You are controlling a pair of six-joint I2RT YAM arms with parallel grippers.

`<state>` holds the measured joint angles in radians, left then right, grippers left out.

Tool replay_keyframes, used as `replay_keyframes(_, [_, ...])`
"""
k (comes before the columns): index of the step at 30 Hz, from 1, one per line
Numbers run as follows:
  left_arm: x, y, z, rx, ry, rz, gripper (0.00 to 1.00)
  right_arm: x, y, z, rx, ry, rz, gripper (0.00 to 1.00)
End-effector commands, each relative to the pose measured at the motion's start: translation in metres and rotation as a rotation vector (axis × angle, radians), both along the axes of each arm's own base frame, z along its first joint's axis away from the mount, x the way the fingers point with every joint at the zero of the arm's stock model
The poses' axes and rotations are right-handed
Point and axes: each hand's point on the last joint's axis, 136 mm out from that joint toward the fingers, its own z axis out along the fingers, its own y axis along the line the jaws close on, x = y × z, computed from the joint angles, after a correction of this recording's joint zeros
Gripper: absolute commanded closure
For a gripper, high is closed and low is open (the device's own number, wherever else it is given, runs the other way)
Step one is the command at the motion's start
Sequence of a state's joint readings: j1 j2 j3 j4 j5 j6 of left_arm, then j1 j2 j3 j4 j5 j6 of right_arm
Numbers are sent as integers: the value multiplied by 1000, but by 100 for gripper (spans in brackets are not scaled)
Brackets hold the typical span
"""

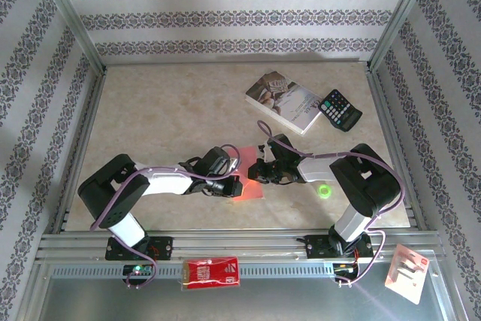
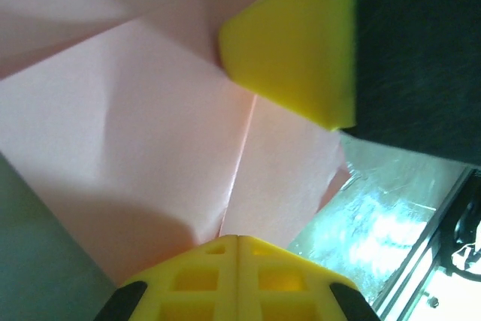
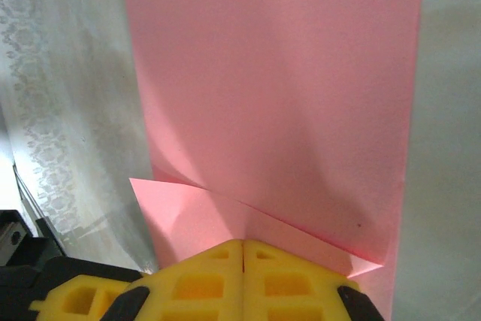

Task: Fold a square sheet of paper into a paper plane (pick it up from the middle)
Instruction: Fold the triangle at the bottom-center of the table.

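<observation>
The square sheet of paper (image 1: 254, 188) sits just past the red packet (image 1: 212, 272) on the near rail, toward six o'clock of the table's (image 1: 173, 110) middle, caught between both grippers. The left gripper (image 1: 234, 186) reaches in from nine o'clock and the right gripper (image 1: 257, 174) from three, each pinched fully together on the pink sheet. The left wrist view adds a crease running into its fingertips (image 2: 218, 259); the right wrist view adds a folded corner flap (image 3: 225, 212). Farther off, at one o'clock, lie a book (image 1: 284, 101) and a calculator (image 1: 340, 110).
</observation>
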<state>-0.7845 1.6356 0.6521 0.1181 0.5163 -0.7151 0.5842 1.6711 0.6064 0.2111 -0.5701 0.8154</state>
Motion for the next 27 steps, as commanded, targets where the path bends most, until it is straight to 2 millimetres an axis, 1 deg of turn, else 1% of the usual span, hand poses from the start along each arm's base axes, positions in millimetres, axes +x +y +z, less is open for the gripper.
replay_keyframes(1, [-14, 10, -15, 47, 40, -22, 100, -10, -21, -31, -107, 70, -51, 98])
replay_keyframes(12, [-31, 28, -22, 82, 78, -21, 100, -14, -27, -37, -139, 97, -73, 100])
replay_keyframes(27, [-48, 38, -22, 65, 120, -6, 100, -15, -29, -43, -157, 114, -76, 100])
